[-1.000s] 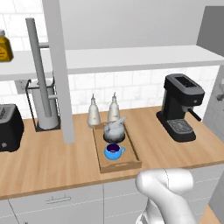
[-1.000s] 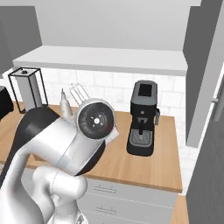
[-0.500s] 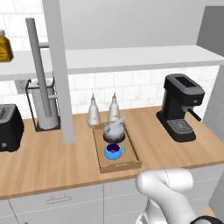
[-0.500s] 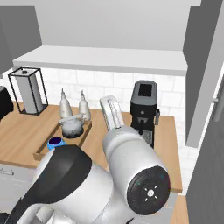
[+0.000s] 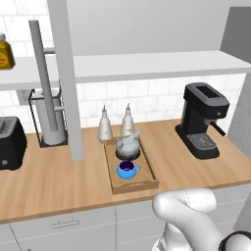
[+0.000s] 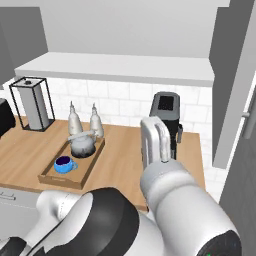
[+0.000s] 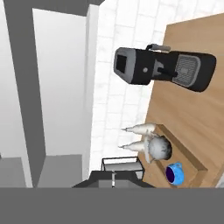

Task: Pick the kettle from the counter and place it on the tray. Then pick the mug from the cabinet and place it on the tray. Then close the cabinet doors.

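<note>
Comparing with a second ago: tray (image 5: 147,184), kettle (image 5: 128,147) and mug (image 5: 127,170) haven't moved on the table (image 5: 59,181), but in the right base view the white arm has swung from the left side to the lower right. Tool (image 7: 113,179) is shut and holds nothing; in the hand view kettle and mug lie just right of it, apart from it. Count left to right: one toaster (image 5: 11,143), one wire rack (image 5: 46,120), two bottles (image 5: 105,125), one kettle, one mug, one tray, one coffee machine (image 5: 203,120).
</note>
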Available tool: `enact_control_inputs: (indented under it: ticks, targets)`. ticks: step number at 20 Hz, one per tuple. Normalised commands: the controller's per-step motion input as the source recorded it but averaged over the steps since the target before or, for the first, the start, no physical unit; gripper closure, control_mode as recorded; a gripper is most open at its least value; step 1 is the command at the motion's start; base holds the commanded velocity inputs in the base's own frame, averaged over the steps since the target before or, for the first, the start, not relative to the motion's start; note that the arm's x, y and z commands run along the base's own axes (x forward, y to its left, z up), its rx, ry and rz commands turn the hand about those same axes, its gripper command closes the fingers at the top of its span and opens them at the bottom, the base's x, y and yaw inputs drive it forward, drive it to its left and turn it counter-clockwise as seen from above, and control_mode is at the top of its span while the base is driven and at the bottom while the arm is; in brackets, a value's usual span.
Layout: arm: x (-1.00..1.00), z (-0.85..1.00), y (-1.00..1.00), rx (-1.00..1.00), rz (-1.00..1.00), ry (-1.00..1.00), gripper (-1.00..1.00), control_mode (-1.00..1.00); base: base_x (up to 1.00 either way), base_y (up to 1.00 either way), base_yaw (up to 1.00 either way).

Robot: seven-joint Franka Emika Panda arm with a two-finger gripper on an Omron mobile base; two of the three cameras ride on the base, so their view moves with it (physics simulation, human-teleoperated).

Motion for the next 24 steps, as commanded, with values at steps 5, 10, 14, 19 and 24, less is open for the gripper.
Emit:
enact_control_inputs:
  ticks: [5, 10, 14, 19, 24]
  targets:
    - [0.00, 0.00, -0.41, 0.17, -0.24, -0.11, 1.00, -1.00, 0.00, 0.00, 0.00]
    - [0.00, 0.00, -0.46, 0.17, -0.17, -0.13, 1.00, -1.00, 0.00, 0.00, 0.00]
    - [0.00, 0.00, -0.13, 0.04, 0.00, -0.12, 1.00, -1.00, 0.00, 0.00, 0.00]
    - [0.00, 0.00, -0.23, 0.06, 0.00, -0.26, 1.00, -1.00, 0.00, 0.00, 0.00]
    - [0.00, 0.00, -0.48, 0.07, -0.02, -0.12, 1.00, -1.00, 0.00, 0.00, 0.00]
